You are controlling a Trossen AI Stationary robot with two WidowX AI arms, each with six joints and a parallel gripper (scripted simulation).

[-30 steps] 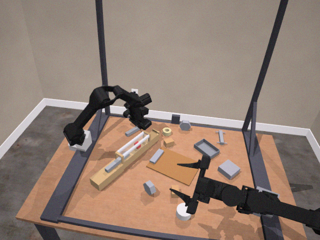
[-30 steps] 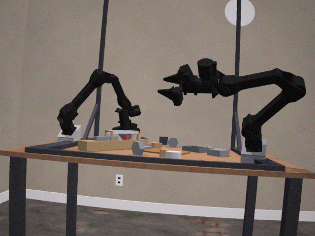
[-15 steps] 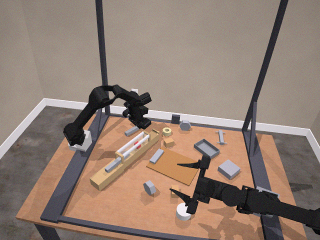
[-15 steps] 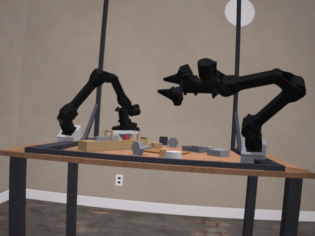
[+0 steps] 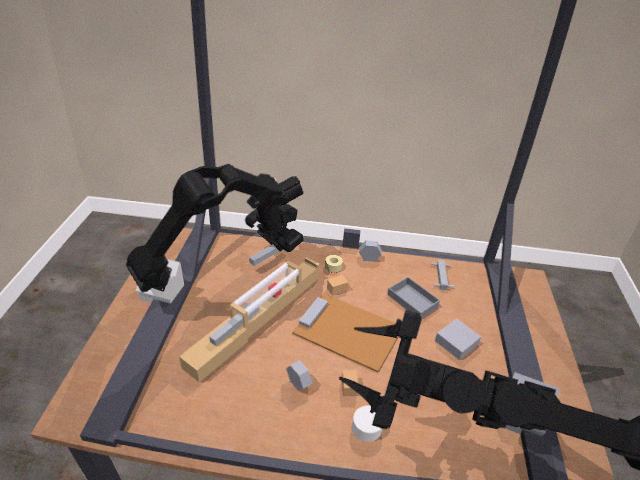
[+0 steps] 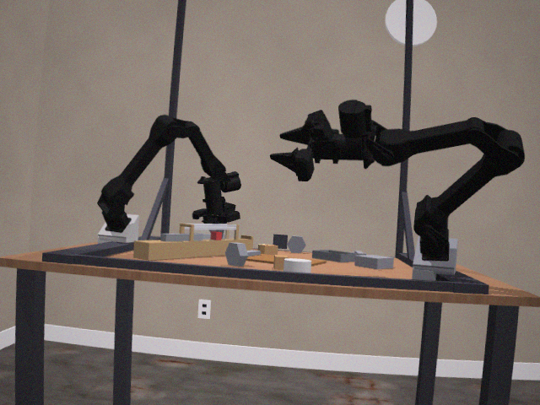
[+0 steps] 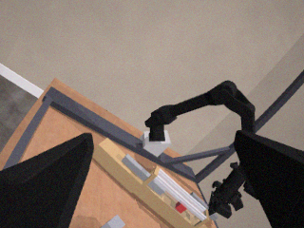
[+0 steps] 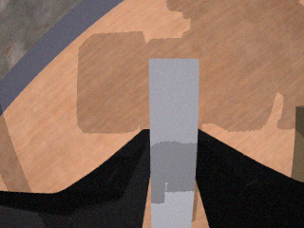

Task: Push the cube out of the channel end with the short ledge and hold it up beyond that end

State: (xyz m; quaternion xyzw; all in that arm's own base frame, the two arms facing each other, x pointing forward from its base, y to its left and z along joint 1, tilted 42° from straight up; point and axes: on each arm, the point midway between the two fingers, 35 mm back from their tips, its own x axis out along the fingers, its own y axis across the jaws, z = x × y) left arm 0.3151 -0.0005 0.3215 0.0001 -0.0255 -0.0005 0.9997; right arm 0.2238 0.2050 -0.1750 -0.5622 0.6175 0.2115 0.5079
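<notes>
A grey bar (image 5: pixel 263 255) (image 8: pixel 174 100) is pinched between the right fingers; the left fingers (image 5: pixel 347 356) (image 6: pixel 275 146) are spread, well apart from the red cube (image 5: pixel 275 289) (image 6: pixel 215 235) (image 7: pixel 180 207).

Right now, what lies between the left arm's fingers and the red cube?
In the top view, between the left gripper and the red cube: the orange sheet, a grey block and the channel's side.
</notes>
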